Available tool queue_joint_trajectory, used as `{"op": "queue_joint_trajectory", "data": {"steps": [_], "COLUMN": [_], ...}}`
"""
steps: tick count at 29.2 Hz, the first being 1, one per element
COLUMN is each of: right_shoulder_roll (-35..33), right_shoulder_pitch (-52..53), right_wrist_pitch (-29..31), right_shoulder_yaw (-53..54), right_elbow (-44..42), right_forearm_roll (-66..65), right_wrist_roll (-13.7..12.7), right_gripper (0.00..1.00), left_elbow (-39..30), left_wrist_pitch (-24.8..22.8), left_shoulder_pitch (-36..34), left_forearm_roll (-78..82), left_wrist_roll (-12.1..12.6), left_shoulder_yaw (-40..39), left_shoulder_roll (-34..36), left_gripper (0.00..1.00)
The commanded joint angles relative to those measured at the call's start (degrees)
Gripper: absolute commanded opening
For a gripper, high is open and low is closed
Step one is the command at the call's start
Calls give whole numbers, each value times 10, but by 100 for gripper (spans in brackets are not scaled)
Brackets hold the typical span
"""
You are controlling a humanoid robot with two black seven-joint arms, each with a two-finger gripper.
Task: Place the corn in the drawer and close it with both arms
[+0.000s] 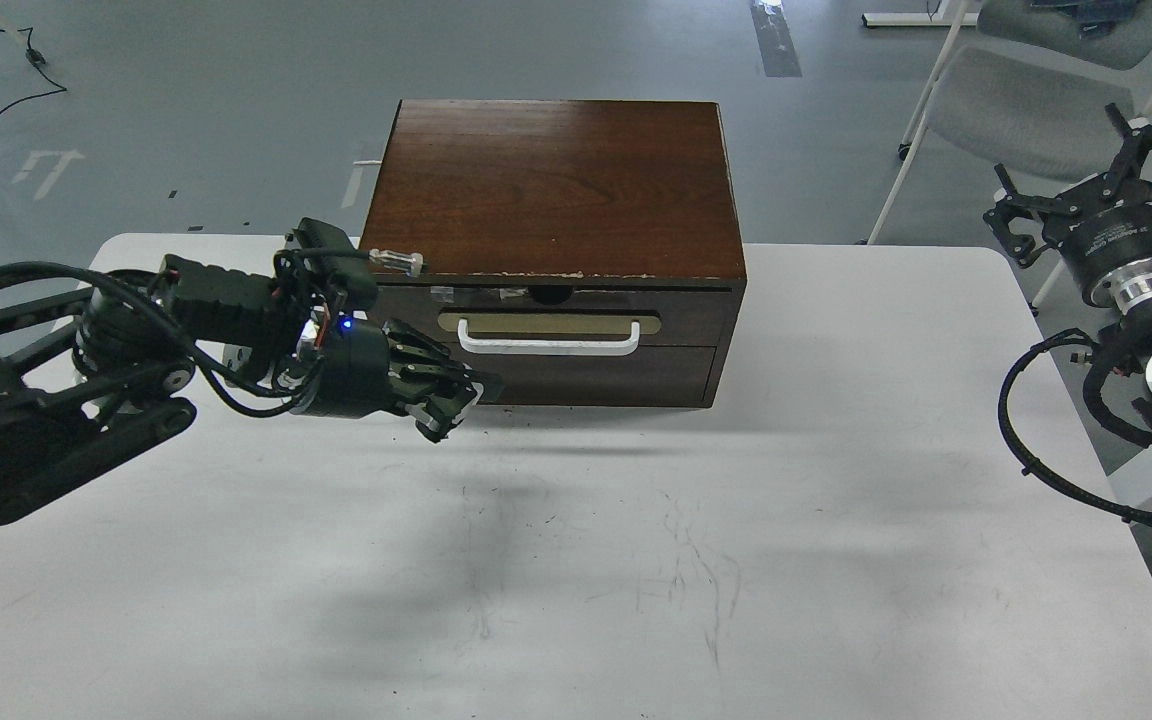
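Note:
The dark brown drawer with its white bar handle sits pushed in, flush with the front of the wooden cabinet. The corn is not in view. My left gripper hovers well above the table at the cabinet's lower left front corner, below the handle's left end, holding nothing visible. Its dark fingers overlap, so I cannot tell how they stand. My right gripper is raised off the table's right edge, far from the cabinet, its claws spread and empty.
The white table carries the cabinet at its far middle. A grey chair stands behind the right arm. Black cables hang by the table's right edge. Grey floor lies beyond.

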Motion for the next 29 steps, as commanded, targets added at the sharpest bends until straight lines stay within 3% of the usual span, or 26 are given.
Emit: {"op": "queue_joint_trajectory", "data": {"steps": [1, 5, 12, 15, 18, 20, 23, 29], "right_shoulder_roll": [-1, -1, 0, 2, 2, 2, 2, 6], "right_shoulder_pitch": [3, 12, 39, 47, 48, 47, 44, 54], "right_wrist_pitch": [0, 0, 0, 0, 0, 0, 0, 0], "right_shoulder_yaw": [2, 8, 28, 28, 26, 22, 22, 26], "right_elbow": [0, 0, -3, -13, -13, -13, -7, -3], "right_forearm_roll": [0, 0, 0, 0, 0, 0, 0, 1], "right_wrist_roll": [0, 2, 6, 5, 5, 5, 5, 3], "right_gripper": [100, 100, 100, 100, 100, 100, 100, 100], "left_elbow": [23, 75, 214, 311, 407, 513, 552, 555], "left_wrist_pitch": [0, 0, 0, 0, 0, 0, 0, 0], "left_shoulder_pitch": [0, -1, -12, -12, -24, -36, -31, -21], "left_forearm_roll": [-224, -421, -670, -733, -762, -784, -789, -846], "left_wrist_roll": [-4, -4, -4, -4, -4, -4, -4, -4], "left_shoulder_yaw": [-55, -96, -167, -191, -195, -189, -194, -194], "left_shoulder_roll": [16, 13, -20, -49, -75, -113, -150, -152], "left_gripper": [28, 57, 63, 83, 87, 90, 97, 97]}}
